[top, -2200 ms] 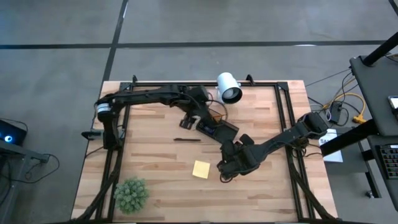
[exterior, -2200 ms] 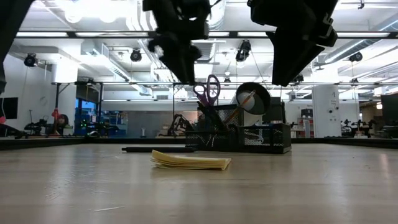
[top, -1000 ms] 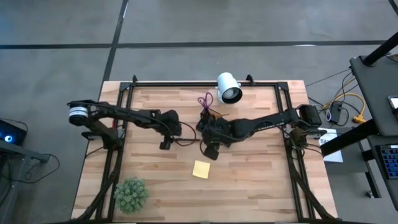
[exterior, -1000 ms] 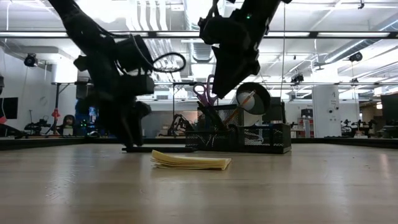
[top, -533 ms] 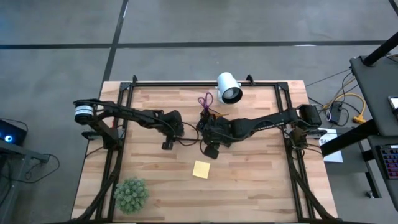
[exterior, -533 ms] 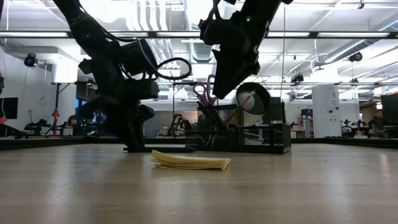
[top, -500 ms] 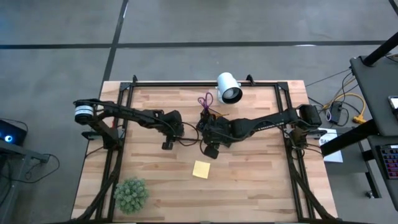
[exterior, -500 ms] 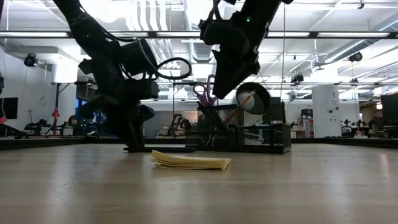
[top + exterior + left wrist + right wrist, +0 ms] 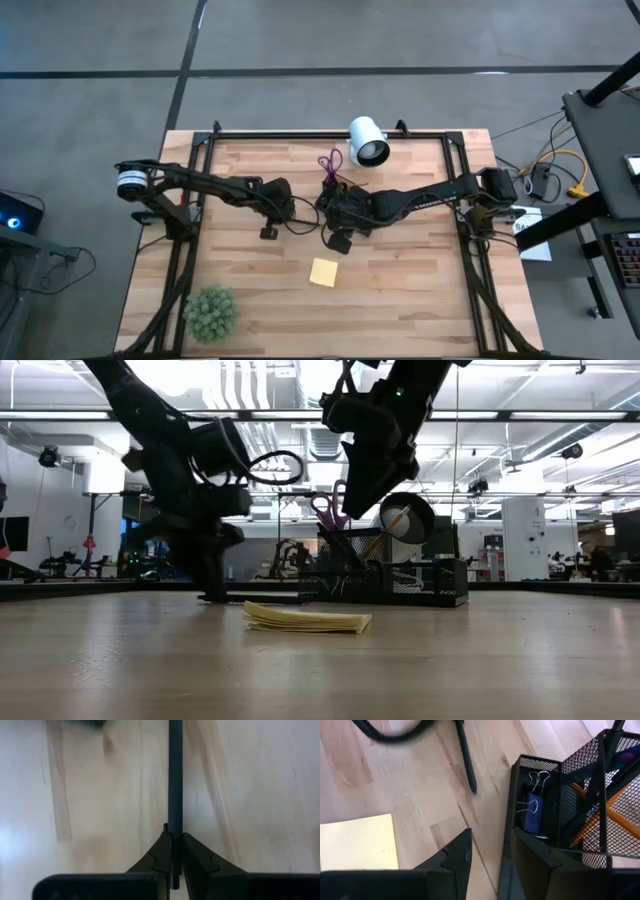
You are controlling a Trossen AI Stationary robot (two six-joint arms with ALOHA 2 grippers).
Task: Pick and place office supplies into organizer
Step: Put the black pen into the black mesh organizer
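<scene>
The slim black pen (image 9: 305, 226) lies on the table left of the black mesh organizer (image 9: 390, 580). My left gripper (image 9: 175, 852) stands over the pen's left end, shut on it. My right gripper (image 9: 487, 857) hangs open in the air above the organizer's near left corner (image 9: 512, 827) and touches nothing. Purple-handled scissors (image 9: 335, 505), an orange pencil (image 9: 600, 815) and a blue clip (image 9: 532, 815) are in the organizer. The yellow sticky-note pad (image 9: 323, 272) lies flat in front of it. My left gripper pinches the pen's barrel (image 9: 175, 827) between its two fingers, close to the pen's left end (image 9: 173, 882). The fingers (image 9: 212, 585) come from above, pointing down, and lie across the pen. The pen lies level on the table.
A white cylindrical camera (image 9: 367, 140) stands at the far edge behind the organizer. A fuzzy green plant ball (image 9: 210, 312) sits at the near left corner. Bare wood lies to the right of the sticky pad and along the near edge.
My left gripper has shut on the pen's left end after coming down to the table. The pen lies where it was.
</scene>
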